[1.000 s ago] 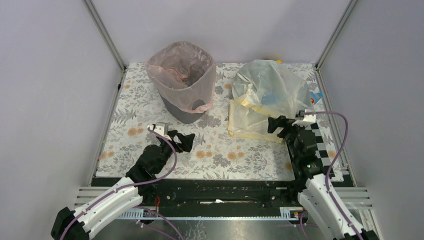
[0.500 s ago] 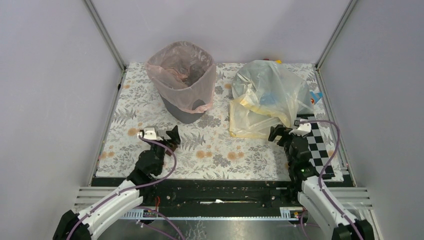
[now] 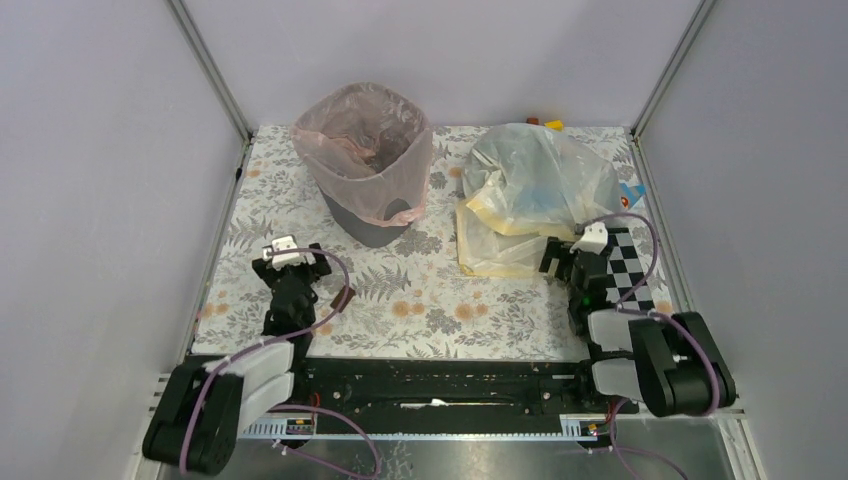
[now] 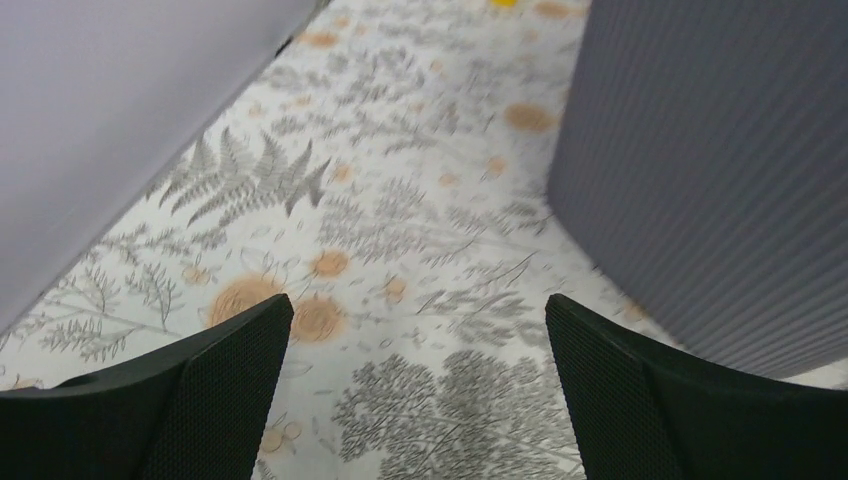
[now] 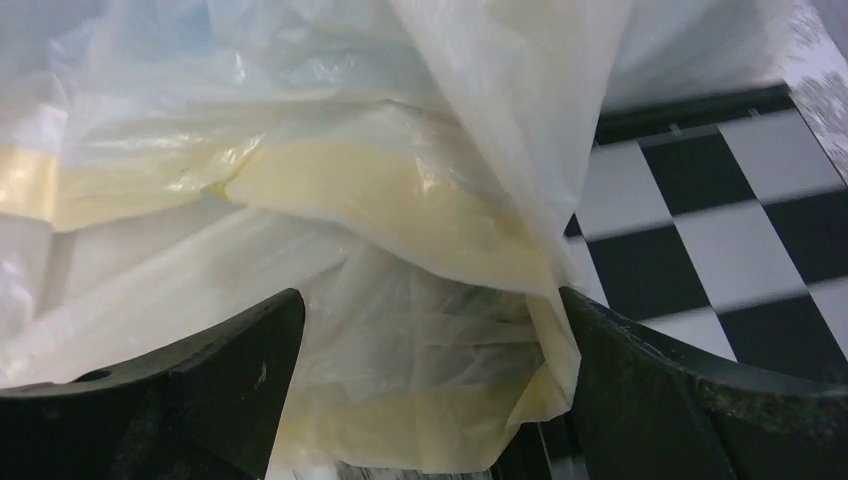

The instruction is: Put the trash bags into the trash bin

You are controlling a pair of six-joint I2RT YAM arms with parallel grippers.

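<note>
The trash bag [image 3: 352,165] lines the trash bin [image 3: 368,228] at eleven o'clock, film folded over its rim (job not yet done), and the left gripper [image 4: 415,330] and right gripper [image 5: 432,310] sit parted and empty at nine and three

The left arm [image 3: 262,365] and right arm [image 3: 612,330] have silver-white shells over bulky black joints, and a looping purple cable [image 3: 340,300] trails from each. The left claw [image 3: 291,268] and right claw [image 3: 562,262] are black, each topped by a small white block [image 3: 281,247]. Close up, the broad fingers [image 4: 210,390] are matte black with a fine dotted texture.
</note>
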